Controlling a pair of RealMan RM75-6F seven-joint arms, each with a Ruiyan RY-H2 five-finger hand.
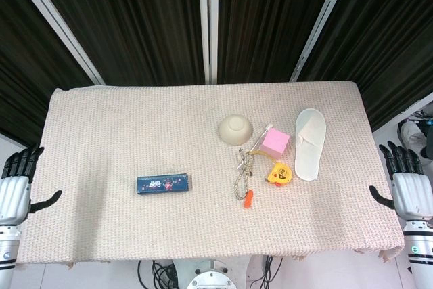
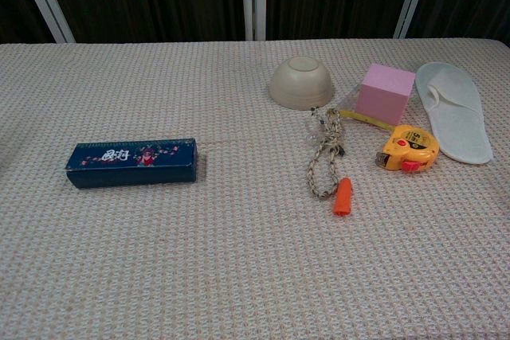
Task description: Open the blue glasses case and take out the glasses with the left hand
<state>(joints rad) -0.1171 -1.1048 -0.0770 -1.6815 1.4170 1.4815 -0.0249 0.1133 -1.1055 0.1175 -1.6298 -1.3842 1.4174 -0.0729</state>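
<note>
The blue glasses case (image 1: 163, 183) lies closed and flat on the cloth, left of the table's middle; the chest view shows the same blue glasses case (image 2: 132, 162) with a printed lid and no glasses visible. My left hand (image 1: 18, 181) hangs off the table's left edge, fingers spread, holding nothing, well away from the case. My right hand (image 1: 403, 181) is off the right edge, fingers also spread and empty. Neither hand appears in the chest view.
Right of the case sit an upturned beige bowl (image 1: 235, 130), a pink cube (image 1: 275, 143), a yellow tape measure (image 1: 278, 173), a cord with an orange handle (image 1: 246, 178) and a white slipper (image 1: 310, 142). A woven cloth covers the table (image 1: 101, 126).
</note>
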